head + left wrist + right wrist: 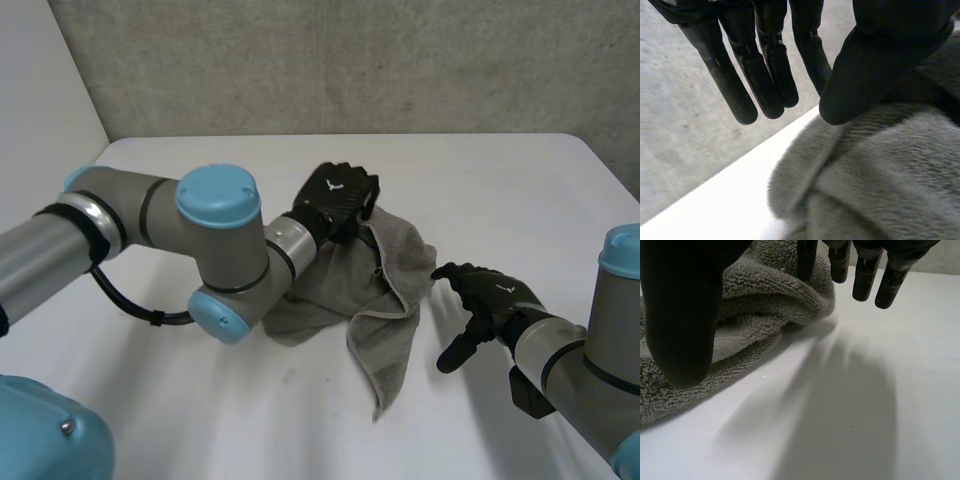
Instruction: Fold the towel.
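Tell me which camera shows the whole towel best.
The head view: the towel lies crumpled with nearly its whole outline in sight. The left wrist view gives a bunched fold of it, the right wrist view a rolled edge.

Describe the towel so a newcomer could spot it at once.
Start at the white table, near its middle. The towel lies crumpled there, its far end at the left hand, the right hand beside it. It is grey and fuzzy; the hands are black.
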`<state>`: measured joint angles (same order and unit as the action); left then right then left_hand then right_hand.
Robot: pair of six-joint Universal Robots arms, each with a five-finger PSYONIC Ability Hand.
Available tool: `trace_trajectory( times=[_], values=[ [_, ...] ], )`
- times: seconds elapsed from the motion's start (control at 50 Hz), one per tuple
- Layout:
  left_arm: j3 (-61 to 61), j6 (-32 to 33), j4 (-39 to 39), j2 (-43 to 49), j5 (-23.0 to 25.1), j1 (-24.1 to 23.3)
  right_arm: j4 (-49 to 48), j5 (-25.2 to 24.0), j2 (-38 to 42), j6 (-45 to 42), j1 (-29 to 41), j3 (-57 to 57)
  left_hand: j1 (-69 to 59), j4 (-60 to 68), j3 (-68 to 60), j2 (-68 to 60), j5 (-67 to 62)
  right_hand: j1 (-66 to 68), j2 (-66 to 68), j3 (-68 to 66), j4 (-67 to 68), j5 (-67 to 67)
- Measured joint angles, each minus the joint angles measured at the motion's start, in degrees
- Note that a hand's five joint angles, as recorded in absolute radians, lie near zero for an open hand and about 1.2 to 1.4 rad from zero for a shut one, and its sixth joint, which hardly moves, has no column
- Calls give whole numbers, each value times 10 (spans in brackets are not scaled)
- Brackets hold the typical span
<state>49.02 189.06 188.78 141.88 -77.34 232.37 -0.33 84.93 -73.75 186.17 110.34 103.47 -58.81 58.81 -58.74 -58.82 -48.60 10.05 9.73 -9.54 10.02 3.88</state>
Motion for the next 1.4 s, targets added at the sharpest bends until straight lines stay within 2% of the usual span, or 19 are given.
trace_trajectory(
  times=[0.18,0.32,0.44,0.52,0.54,0.56,0.64,0.94,1.2,1.24,1.3,1.36,1.4],
  values=[
    [79,41,-31,-89,-107,27,-1,3,36,17,12,-30,-25,26,-27,-27,-26,0,0,0,0,0],
    [175,70,-43,-170,-142,57,0,10,52,13,43,-50,-54,56,-56,-56,-55,0,0,0,0,0],
    [244,82,-37,-219,-139,75,0,35,53,11,62,-58,15,-7,6,15,4,0,0,0,0,0],
    [269,83,-29,-235,-135,79,-1,62,51,13,68,-60,248,-240,245,246,240,0,0,0,0,0],
    [271,83,-27,-235,-135,79,-1,65,51,13,68,-61,248,-240,245,246,240,0,0,0,0,0],
    [270,82,-24,-234,-134,79,-1,70,50,14,69,-62,314,-311,314,316,308,0,0,0,0,0],
    [253,80,-9,-222,-126,76,-1,77,49,16,70,-64,420,-423,421,422,419,0,0,0,0,0],
    [116,71,45,-83,-26,22,-3,69,27,3,60,-23,446,-447,445,447,444,0,0,0,0,0],
    [53,71,43,-7,10,-5,-11,66,21,-20,44,0,319,-324,324,325,324,0,0,0,0,0],
    [50,71,45,-3,13,-5,-14,66,23,-21,43,0,201,-206,201,202,207,0,0,0,0,0],
    [49,70,46,-2,13,-6,-16,67,25,-21,43,-1,135,-142,142,143,142,0,0,0,0,0],
    [48,67,46,-2,13,-7,-18,67,27,-21,44,-1,-21,16,-23,-23,-16,0,0,0,0,0],
    [48,66,46,-2,13,-8,-18,67,27,-21,44,-1,-50,53,-55,-56,-51,0,0,0,0,0]
  ],
)
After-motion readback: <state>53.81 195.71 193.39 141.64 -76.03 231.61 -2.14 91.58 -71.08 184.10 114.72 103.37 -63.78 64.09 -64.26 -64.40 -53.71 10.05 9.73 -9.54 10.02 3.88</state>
